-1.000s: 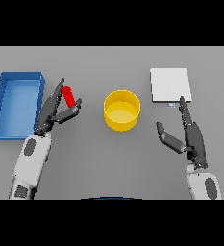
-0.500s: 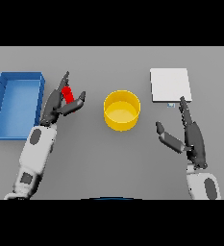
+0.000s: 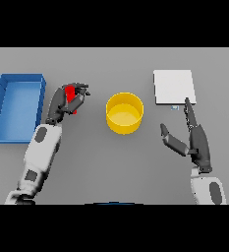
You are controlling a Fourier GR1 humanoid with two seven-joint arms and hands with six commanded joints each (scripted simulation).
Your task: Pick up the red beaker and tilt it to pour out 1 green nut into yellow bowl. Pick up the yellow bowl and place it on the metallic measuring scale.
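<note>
Whereas a second ago the fingers of the left robot hand (image 3: 67, 104) were only spread around the red beaker (image 3: 71, 96), they have now curled round it and hold it fast. The beaker sits inside that grasp on the left of the table (image 3: 114, 162), between the blue bin (image 3: 18, 106) further left and the yellow bowl (image 3: 125, 113) at the centre, and whether it has left the table surface cannot be told. This looks like the grasp being completed, so the lift and the tilt over the bowl are judged to come next. No green nut shows; the bowl looks empty. The right robot hand (image 3: 194, 142) hangs near and to the right of the bowl, fingers straight and holding nothing, one fingertip reaching the near edge of the metallic measuring scale (image 3: 174, 87) at far right. Counted: one beaker, one bowl, one scale, one bin and two robot hands.
</note>
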